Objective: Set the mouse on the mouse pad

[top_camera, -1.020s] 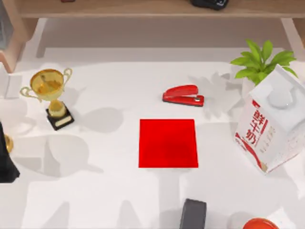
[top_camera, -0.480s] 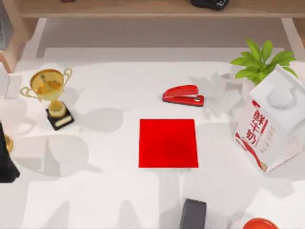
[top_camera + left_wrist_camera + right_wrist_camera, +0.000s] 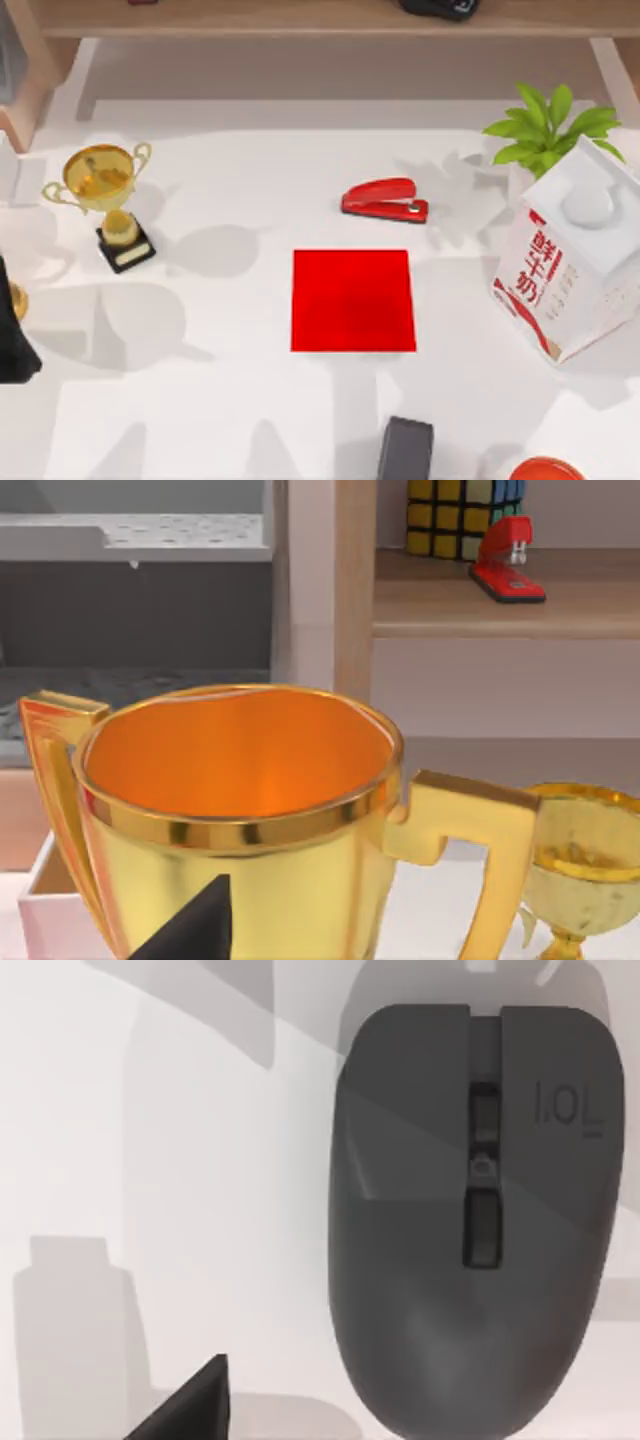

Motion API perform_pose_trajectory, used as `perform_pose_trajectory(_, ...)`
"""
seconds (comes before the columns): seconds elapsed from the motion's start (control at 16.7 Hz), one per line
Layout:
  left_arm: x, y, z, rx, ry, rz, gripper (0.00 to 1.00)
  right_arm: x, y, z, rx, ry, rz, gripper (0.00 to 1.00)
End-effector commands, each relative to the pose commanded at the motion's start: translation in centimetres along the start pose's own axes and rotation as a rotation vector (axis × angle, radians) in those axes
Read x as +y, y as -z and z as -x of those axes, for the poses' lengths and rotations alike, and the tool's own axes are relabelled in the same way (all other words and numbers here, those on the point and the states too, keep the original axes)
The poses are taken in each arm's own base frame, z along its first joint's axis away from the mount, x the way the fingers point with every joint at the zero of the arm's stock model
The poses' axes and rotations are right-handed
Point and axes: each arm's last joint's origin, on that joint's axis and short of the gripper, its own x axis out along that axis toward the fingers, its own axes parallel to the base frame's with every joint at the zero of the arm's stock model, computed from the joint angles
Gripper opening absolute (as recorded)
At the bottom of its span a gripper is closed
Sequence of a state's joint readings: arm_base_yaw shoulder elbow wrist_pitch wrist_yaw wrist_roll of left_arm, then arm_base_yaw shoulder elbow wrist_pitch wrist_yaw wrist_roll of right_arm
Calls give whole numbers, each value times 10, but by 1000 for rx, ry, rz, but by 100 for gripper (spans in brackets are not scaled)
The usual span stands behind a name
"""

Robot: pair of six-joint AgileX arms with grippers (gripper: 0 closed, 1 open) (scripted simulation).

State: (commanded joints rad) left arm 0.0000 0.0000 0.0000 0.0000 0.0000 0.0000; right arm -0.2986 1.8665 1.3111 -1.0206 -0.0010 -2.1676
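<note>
Nothing done yet: mouse pad (image 3: 353, 300) bare at table centre, mouse (image 3: 405, 449) resting on the white table (image 3: 240, 400) near the front edge, just short of the pad and apart from it. Right wrist camera directly over the mouse (image 3: 478, 1220); state of the right jaws impossible to tell. Left arm parked at the left side behind a gold trophy (image 3: 235, 820); jaws likewise impossible to tell. All left: grasp, lift, short carry, set down. Red stapler (image 3: 385, 200) beyond the pad, milk carton (image 3: 565, 265) and plant (image 3: 550, 130) to the right, second trophy (image 3: 110, 200) to the left; nothing between mouse and pad.
</note>
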Motion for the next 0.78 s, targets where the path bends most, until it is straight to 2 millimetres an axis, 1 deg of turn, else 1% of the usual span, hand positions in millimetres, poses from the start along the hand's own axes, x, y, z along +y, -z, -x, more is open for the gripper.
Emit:
perform_pose_trajectory(0.24, 0, 0, 0, 0, 0, 0, 100, -1, -5, -42, -3, -2, 3, 100)
perform_pose_trajectory(0.42, 0, 0, 0, 0, 0, 0, 100, 1, -2, -71, -5, -4, 4, 100)
perform_pose_trajectory(0.54, 0, 0, 0, 0, 0, 0, 100, 2, 3, -81, -1, -1, 1, 100)
perform_pose_trajectory(0.78, 0, 0, 0, 0, 0, 0, 100, 2, 4, -82, 0, 0, 0, 100)
